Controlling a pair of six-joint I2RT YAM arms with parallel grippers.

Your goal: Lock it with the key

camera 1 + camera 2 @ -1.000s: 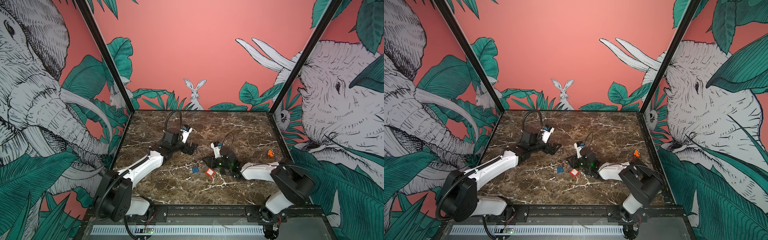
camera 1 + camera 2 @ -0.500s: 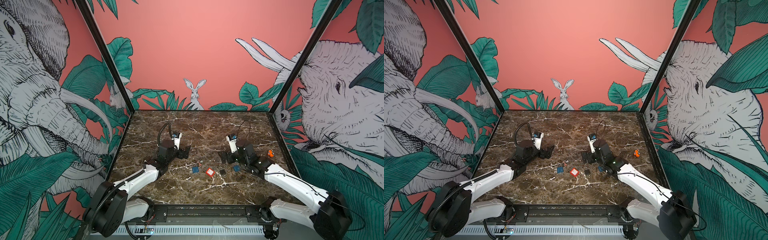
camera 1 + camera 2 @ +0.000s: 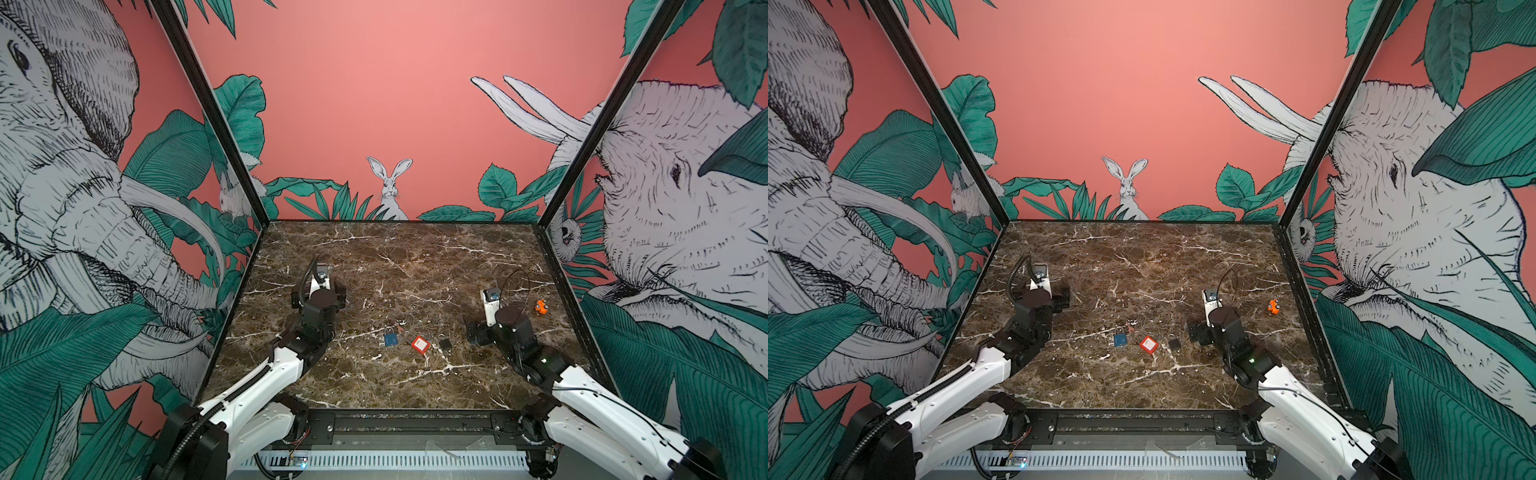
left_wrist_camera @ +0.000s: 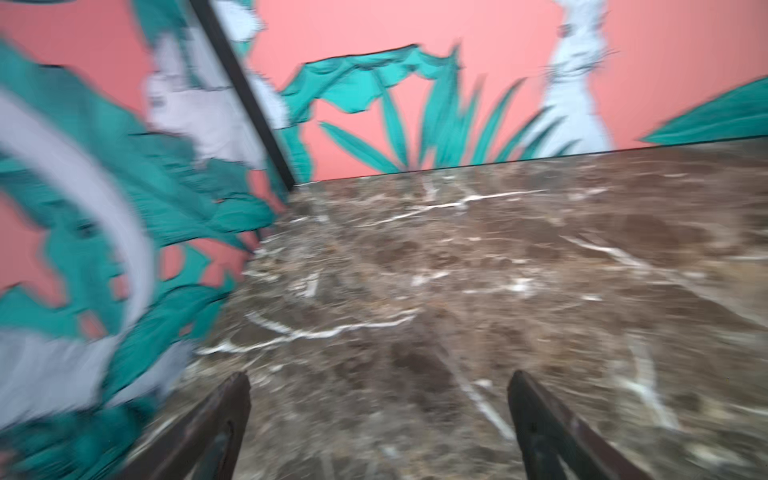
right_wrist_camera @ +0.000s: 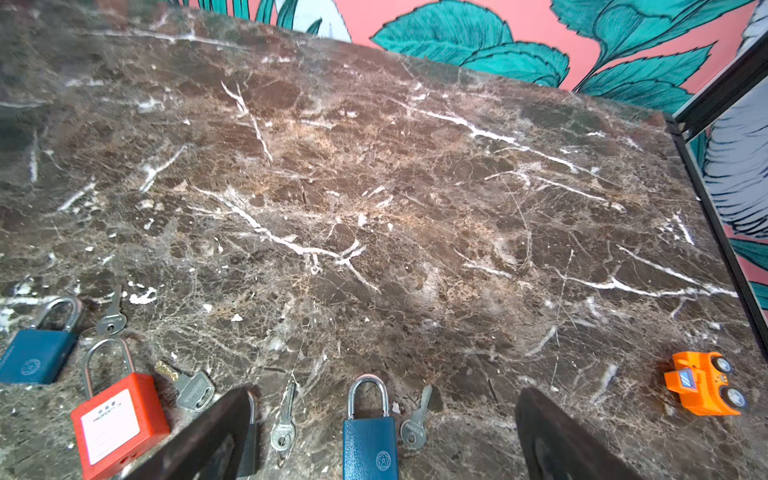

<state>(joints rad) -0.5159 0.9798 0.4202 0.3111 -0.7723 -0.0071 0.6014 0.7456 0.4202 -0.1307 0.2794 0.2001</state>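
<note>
Both grippers spread wide, nothing held. My left gripper (image 4: 380, 399) over bare marble table (image 4: 457, 270) near side wall; view blurred. My right gripper (image 5: 382, 395) well above table, blue padlock (image 5: 370, 440) lying flat below fingers (image 5: 216, 432), touching neither. Key (image 5: 413, 426) just beside padlock body, second key (image 5: 284, 424) on other side. Red padlock (image 5: 118, 424) and second blue padlock (image 5: 35, 353) nearby. Orange toy (image 5: 702, 384) well apart.

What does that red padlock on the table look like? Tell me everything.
The red padlock lies flat on the brown marble table, label up. Its boxy body looks plastic and carries a white label with print too small to read. A thin silvery shackle arches from it, both legs seemingly seated. A blue padlock lies beside it on one side, a key on the other; nothing grips it.
</note>
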